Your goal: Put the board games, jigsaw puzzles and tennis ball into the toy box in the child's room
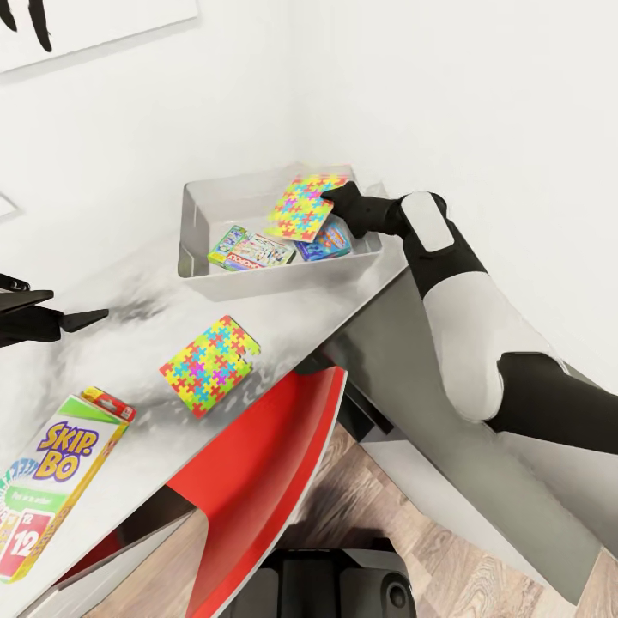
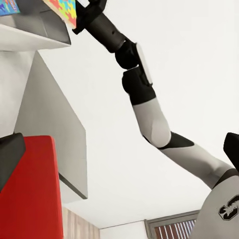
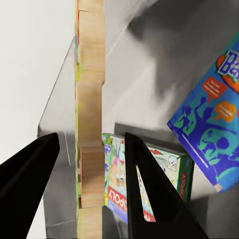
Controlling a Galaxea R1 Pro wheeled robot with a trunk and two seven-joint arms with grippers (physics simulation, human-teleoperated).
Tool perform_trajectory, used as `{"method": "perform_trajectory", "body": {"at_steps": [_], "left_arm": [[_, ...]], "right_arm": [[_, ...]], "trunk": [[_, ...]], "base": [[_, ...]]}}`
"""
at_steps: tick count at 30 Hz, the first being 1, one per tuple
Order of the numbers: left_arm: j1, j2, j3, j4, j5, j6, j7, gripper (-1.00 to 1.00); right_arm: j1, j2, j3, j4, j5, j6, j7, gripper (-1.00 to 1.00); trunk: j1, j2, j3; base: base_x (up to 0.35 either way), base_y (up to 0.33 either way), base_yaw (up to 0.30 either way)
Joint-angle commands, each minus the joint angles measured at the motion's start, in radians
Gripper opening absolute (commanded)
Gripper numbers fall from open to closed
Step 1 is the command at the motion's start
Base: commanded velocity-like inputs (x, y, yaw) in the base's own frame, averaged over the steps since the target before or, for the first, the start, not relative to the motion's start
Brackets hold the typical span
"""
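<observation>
The pale grey toy box (image 1: 196, 225) stands on the table (image 1: 154, 309) by the wall corner. Two board games lie in it, a green-edged one (image 1: 251, 249) and a blue-purple one (image 1: 324, 243). A jigsaw puzzle (image 1: 300, 206) tilts over the box between the fingers of my right gripper (image 1: 336, 199). In the right wrist view its edge (image 3: 89, 124) has a gap on each side. The second jigsaw puzzle (image 1: 210, 365) and the Skip-Bo board game (image 1: 56, 481) lie on the table. My left gripper (image 1: 81, 309) hovers open at the left. The tennis ball and bed are out of view.
A red chair (image 1: 266, 463) sits tucked under the table's front edge, close to my base. White walls close in behind and to the right of the toy box. Wood-plank floor (image 1: 463, 558) shows below my right arm.
</observation>
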Motion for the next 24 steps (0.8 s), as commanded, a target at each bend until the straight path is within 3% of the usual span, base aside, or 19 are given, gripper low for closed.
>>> {"method": "perform_trajectory", "body": {"at_steps": [1,7,24], "left_arm": [[-0.002,0.001,-0.004,0.001,0.001,0.011,-0.007,1.00],[-0.002,0.000,-0.004,0.001,0.001,0.011,-0.007,1.00],[-0.001,0.000,-0.006,0.001,0.001,0.011,-0.007,1.00]], "right_arm": [[-0.007,0.001,-0.006,0.016,-0.013,0.000,-0.010,-1.00],[-0.037,0.001,-0.005,0.109,-0.012,-0.013,-0.009,-1.00],[-0.065,0.001,-0.004,0.110,-0.020,-0.005,-0.005,-1.00]], "trunk": [[0.001,-0.002,-0.001],[0.001,-0.002,-0.001],[0.001,-0.002,-0.001]], "base": [[0.000,0.000,0.000],[0.000,0.000,0.000],[0.000,0.000,0.000]]}}
